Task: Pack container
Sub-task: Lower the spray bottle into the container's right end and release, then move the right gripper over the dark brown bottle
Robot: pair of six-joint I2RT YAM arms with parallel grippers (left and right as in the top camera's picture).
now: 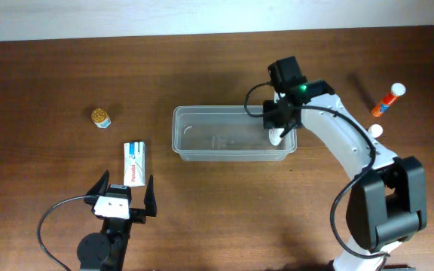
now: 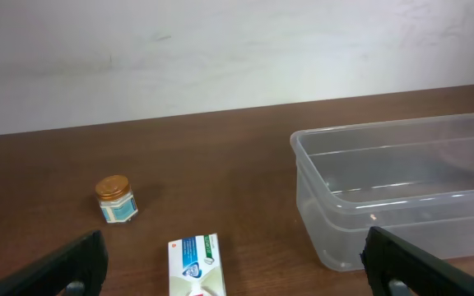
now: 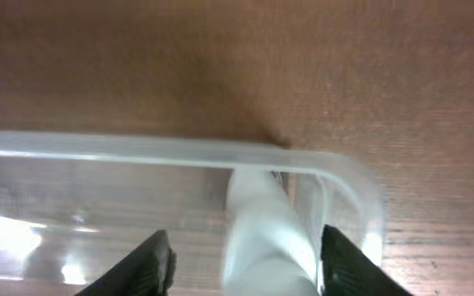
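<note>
Now we see the right gripper [image 3: 248, 255] spread about a bottle [image 3: 266, 222] in the container [image 1: 202, 111]. Left gripper [image 1: 126, 190], at the front edge: wide open, empty.

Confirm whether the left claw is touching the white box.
Apart. Left wrist view shows the white box lying between the left claw's open fingers, bare table either side.

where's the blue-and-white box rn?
Overhead view: the box lies flat on the table, left of the container, right in front of the open left gripper, small gold-lidded jar farther up-left.
</note>
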